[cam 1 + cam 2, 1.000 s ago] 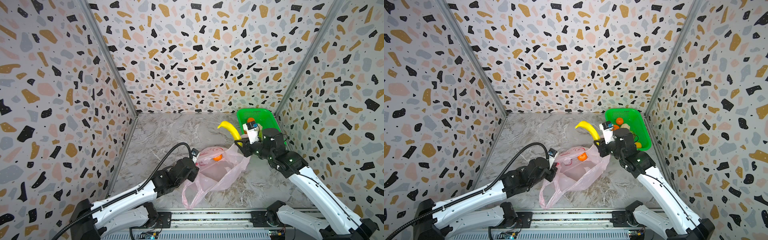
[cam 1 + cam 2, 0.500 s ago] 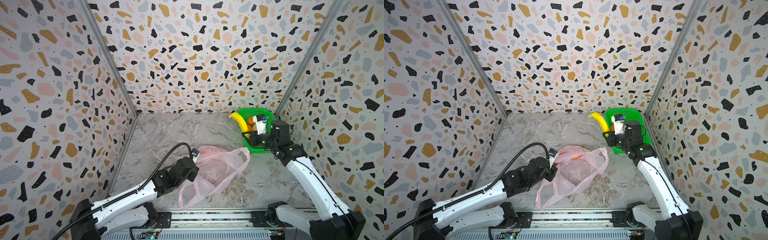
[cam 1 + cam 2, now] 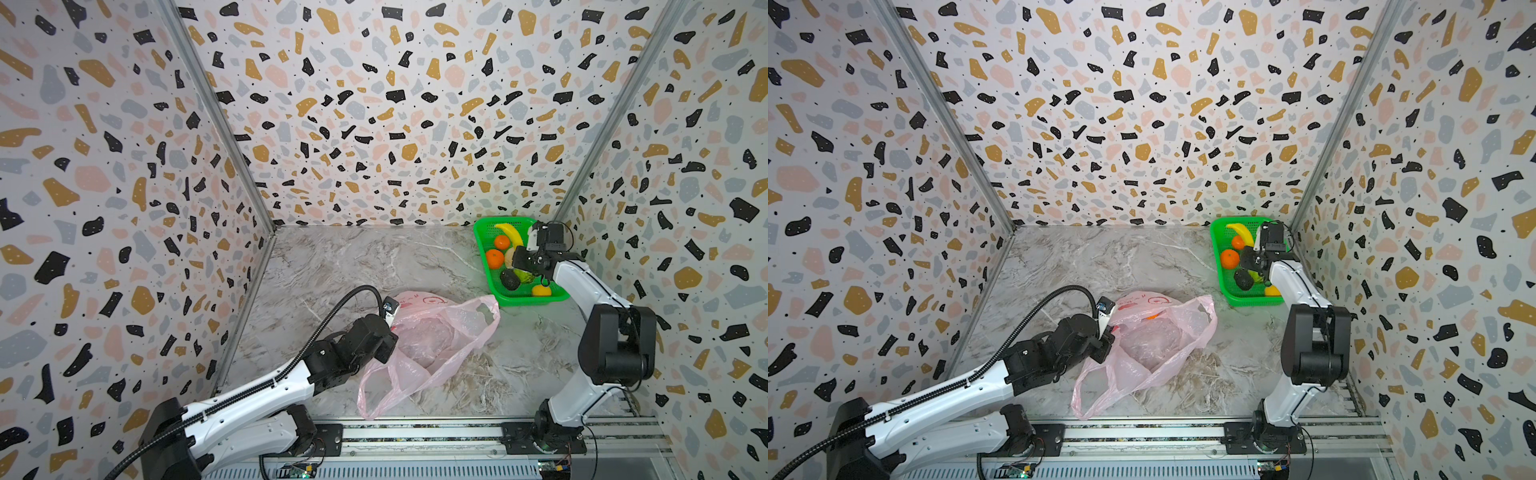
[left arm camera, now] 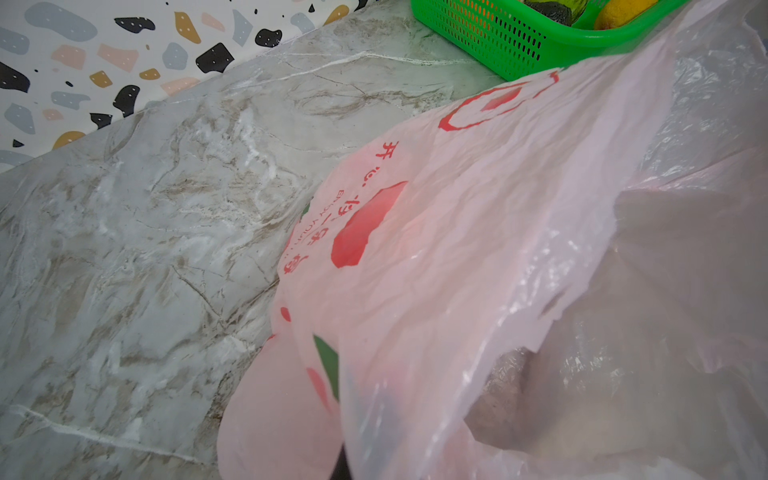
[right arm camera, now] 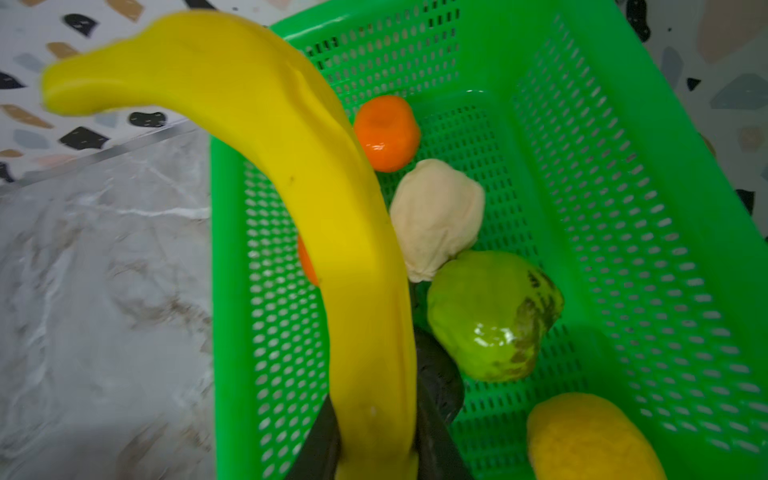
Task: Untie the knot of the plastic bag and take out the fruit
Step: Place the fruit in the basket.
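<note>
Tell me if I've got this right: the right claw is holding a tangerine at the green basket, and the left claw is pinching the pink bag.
Wrong fruit: the right claw is shut on the banana, clear in the right wrist view. The rest stands: it is at the green basket, and the left claw pinches the pink bag.

The grey marble-patterned table (image 3: pixel 353 266) carries two things. A crumpled pink plastic bag (image 3: pixel 436 345) lies toward its front middle. A green basket (image 3: pixel 532 300) stands at the far right corner, just beside the bag's far end.
</note>
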Tool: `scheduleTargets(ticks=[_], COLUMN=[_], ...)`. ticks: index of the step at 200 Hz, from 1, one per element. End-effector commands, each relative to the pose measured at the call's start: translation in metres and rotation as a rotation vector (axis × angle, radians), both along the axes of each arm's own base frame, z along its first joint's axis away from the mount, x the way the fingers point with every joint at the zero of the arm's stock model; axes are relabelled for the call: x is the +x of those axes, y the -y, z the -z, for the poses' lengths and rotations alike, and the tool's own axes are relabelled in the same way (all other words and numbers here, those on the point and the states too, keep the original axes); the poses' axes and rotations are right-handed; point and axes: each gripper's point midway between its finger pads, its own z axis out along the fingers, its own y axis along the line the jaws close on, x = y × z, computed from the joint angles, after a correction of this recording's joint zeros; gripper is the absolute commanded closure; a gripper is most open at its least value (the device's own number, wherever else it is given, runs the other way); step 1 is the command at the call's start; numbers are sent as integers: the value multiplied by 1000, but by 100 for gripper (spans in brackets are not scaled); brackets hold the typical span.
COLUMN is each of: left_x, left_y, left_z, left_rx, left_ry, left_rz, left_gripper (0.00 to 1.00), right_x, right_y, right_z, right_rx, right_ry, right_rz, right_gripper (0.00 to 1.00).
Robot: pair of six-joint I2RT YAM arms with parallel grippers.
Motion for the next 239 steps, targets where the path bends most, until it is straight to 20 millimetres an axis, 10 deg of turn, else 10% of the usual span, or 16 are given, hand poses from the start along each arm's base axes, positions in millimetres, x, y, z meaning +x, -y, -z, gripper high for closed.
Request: scheduleTargets(ticks=[1, 56, 90, 142, 199, 239], left_x=[4, 4, 4, 4, 4, 3], left_y=[6, 6, 6, 5, 9, 15], left_z=[-24, -22, -23, -23, -24, -26], left_rx=[-59, -65, -68, -70, -74, -92], left_ry=[46, 40, 42, 41, 40, 34], left_rz=[8, 7, 6, 5, 15, 37], left_gripper=[100, 100, 100, 100, 100, 100], right_x=[24, 55, 62, 51, 28, -36], right_y=[29, 62, 71, 68, 38, -20], right_z=[-9, 11, 16, -7, -54, -84], right_rx=[-34, -98, -114, -105, -29, 66], right_ry=[44, 0, -43, 15, 86, 92], right_rz=[102, 195, 198, 182, 54, -131], right_gripper=[80, 78, 43, 34, 33, 28])
